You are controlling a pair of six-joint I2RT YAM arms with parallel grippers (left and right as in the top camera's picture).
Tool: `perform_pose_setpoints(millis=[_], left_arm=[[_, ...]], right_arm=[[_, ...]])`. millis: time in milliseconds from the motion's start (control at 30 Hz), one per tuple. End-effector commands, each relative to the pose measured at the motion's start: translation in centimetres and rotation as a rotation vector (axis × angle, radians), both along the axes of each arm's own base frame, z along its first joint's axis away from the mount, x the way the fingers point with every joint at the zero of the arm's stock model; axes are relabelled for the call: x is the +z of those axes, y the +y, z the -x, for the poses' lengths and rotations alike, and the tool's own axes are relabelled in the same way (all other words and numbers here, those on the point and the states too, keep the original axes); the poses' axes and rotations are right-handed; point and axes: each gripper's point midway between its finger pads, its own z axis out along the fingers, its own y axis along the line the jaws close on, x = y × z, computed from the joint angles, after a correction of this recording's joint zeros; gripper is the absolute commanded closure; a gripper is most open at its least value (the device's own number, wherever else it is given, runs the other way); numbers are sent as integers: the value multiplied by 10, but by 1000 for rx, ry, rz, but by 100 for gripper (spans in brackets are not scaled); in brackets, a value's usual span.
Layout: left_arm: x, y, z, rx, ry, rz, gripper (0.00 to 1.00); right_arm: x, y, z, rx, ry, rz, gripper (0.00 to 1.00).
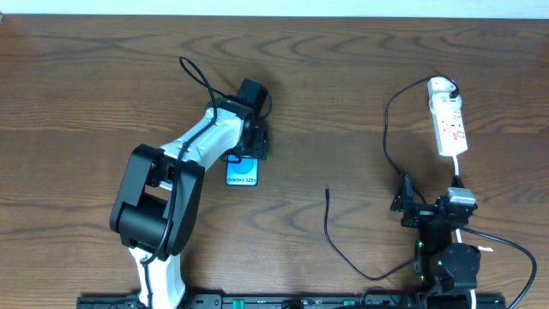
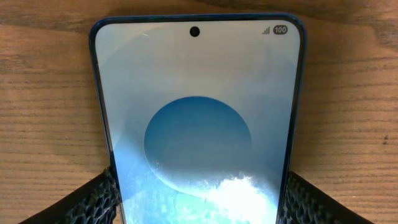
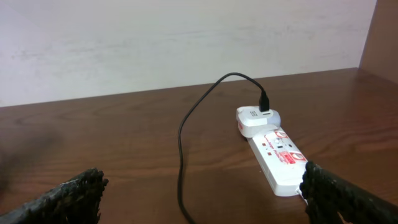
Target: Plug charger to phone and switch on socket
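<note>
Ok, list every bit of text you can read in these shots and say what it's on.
"Galaxy S25+": on the lower part of the phone screen, small, in the overhead view.
"100": in the battery badge at the top right of the phone screen, next to the signal bars, in the left wrist view.
Red-and-white printing on the white power strip: too small and blurred to read in any view.

Dark wooden table [image 1: 343, 86], pale wall [image 3: 155, 37] behind

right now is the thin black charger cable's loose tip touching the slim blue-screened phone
Apart. Overhead view shows bare wood between the black cable tip and the blue-screened phone.
</note>
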Motion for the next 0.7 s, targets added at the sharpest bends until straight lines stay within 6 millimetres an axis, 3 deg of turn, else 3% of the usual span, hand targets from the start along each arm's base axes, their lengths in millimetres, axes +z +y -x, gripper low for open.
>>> perform_pose_setpoints(millis=[0, 433, 667], left_arm=[[-12, 10, 10, 14, 33, -42, 93], [9, 7, 2, 8, -9, -26, 93], [11, 8, 4, 7, -5, -28, 93]], right_arm=[[1, 1, 0, 6, -3, 13, 1], [1, 1, 0, 6, -3, 13, 1], [1, 1, 0, 7, -3, 13, 1]])
